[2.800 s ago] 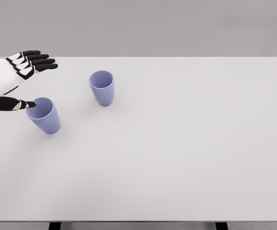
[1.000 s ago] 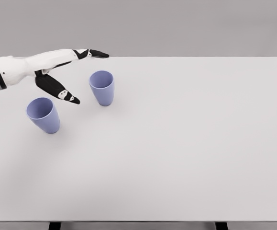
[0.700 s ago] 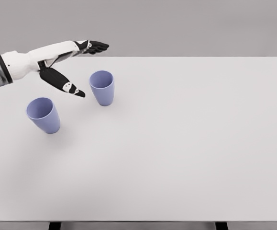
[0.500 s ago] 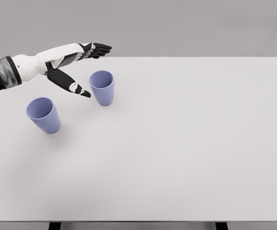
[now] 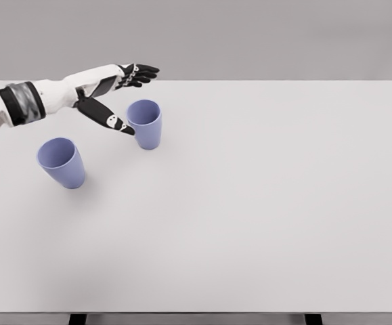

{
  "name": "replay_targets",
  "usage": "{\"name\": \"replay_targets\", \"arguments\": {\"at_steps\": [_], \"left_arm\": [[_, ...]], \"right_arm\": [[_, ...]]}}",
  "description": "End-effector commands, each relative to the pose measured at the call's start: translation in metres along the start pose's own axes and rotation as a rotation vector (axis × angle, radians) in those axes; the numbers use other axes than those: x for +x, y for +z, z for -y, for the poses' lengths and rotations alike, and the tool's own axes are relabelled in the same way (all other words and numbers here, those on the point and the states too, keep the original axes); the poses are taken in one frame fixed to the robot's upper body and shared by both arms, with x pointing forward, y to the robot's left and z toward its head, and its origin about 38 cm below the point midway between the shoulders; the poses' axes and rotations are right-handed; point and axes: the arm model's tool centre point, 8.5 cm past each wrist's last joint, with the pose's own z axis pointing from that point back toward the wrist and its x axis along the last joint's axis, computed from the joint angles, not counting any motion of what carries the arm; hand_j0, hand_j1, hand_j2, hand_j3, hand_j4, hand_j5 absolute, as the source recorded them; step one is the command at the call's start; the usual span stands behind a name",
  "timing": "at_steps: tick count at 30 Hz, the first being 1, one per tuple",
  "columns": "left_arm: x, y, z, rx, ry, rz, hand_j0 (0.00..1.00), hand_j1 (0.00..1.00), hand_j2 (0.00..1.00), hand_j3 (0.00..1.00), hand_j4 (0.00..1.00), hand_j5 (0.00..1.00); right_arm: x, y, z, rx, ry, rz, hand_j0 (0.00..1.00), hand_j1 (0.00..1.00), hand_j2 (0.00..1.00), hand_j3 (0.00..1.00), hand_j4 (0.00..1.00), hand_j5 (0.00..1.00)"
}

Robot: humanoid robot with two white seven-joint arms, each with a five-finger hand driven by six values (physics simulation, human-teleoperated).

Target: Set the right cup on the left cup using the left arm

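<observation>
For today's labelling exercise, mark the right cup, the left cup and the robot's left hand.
right cup (image 5: pixel 145 124), head view, on its outer side wall.
left cup (image 5: pixel 66 168), head view, on its outer side wall.
left hand (image 5: pixel 112 89), head view, on the palm.

Two lavender-blue cups, both upright w/ open mouths up, stand on the white table (image 5: pixel 263 203), far-left area. Right cup (image 5: pixel 145 124) sits farther back, near the rear edge; left cup (image 5: pixel 61 162) sits closer to the front-left, well apart from it. Both plain, tapered, no handles, apparently empty inside.
</observation>
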Motion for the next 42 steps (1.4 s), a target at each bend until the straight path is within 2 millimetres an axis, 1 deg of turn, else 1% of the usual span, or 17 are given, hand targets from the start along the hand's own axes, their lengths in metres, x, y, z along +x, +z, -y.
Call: {"name": "replay_targets", "arguments": {"at_steps": [1,2,3,4,5,8,11,14,17,19,26,27,31,35,42], "left_arm": [[-0.005,-0.005,0.001,0.002,0.024,-0.001,1.0,1.0,1.0,1.0,1.0,1.0],[-0.008,-0.01,0.003,-0.009,0.028,-0.011,1.0,1.0,1.0,1.0,1.0,1.0],[-0.008,-0.01,0.003,-0.01,0.028,-0.011,1.0,1.0,1.0,1.0,1.0,1.0],[-0.013,-0.012,0.003,-0.014,0.033,-0.03,1.0,1.0,1.0,1.0,1.0,1.0],[-0.016,-0.018,0.005,-0.02,0.044,-0.031,1.0,1.0,1.0,1.0,1.0,1.0],[-0.018,-0.022,0.009,-0.028,0.053,-0.032,1.0,1.0,1.0,1.0,1.0,1.0],[-0.018,-0.022,0.009,-0.028,0.053,-0.032,1.0,1.0,1.0,1.0,1.0,1.0],[-0.025,-0.024,0.008,-0.022,0.071,-0.046,1.0,1.0,1.0,1.0,1.0,1.0],[-0.024,-0.025,0.006,-0.019,0.071,-0.044,1.0,1.0,1.0,1.0,1.0,1.0],[-0.029,-0.024,0.004,-0.012,0.082,-0.057,1.0,1.0,1.0,1.0,1.0,1.0],[-0.029,-0.026,0.004,-0.01,0.085,-0.056,1.0,1.0,1.0,1.0,1.0,1.0],[-0.04,-0.028,0.004,-0.005,0.108,-0.079,1.0,1.0,1.0,1.0,1.0,1.0],[-0.046,-0.031,0.006,-0.004,0.125,-0.088,1.0,1.0,1.0,1.0,1.0,1.0],[-0.049,-0.03,0.005,0.001,0.132,-0.096,1.0,1.0,1.0,1.0,1.0,1.0],[-0.049,-0.032,0.006,-0.001,0.135,-0.092,1.0,1.0,1.0,1.0,1.0,1.0]], "right_arm": [[0.0,0.0,0.0,0.0,0.0,0.0,1.0,1.0,1.0,1.0,1.0,1.0],[0.0,0.0,0.0,0.0,0.0,0.0,1.0,1.0,1.0,1.0,1.0,1.0],[0.0,0.0,0.0,0.0,0.0,0.0,1.0,1.0,1.0,1.0,1.0,1.0],[0.0,0.0,0.0,0.0,0.0,0.0,1.0,1.0,1.0,1.0,1.0,1.0],[0.0,0.0,0.0,0.0,0.0,0.0,1.0,1.0,1.0,1.0,1.0,1.0],[0.0,0.0,0.0,0.0,0.0,0.0,1.0,1.0,1.0,1.0,1.0,1.0],[0.0,0.0,0.0,0.0,0.0,0.0,1.0,1.0,1.0,1.0,1.0,1.0],[0.0,0.0,0.0,0.0,0.0,0.0,1.0,1.0,1.0,1.0,1.0,1.0],[0.0,0.0,0.0,0.0,0.0,0.0,1.0,1.0,1.0,1.0,1.0,1.0],[0.0,0.0,0.0,0.0,0.0,0.0,1.0,1.0,1.0,1.0,1.0,1.0],[0.0,0.0,0.0,0.0,0.0,0.0,1.0,1.0,1.0,1.0,1.0,1.0],[0.0,0.0,0.0,0.0,0.0,0.0,1.0,1.0,1.0,1.0,1.0,1.0],[0.0,0.0,0.0,0.0,0.0,0.0,1.0,1.0,1.0,1.0,1.0,1.0],[0.0,0.0,0.0,0.0,0.0,0.0,1.0,1.0,1.0,1.0,1.0,1.0],[0.0,0.0,0.0,0.0,0.0,0.0,1.0,1.0,1.0,1.0,1.0,1.0]]}}
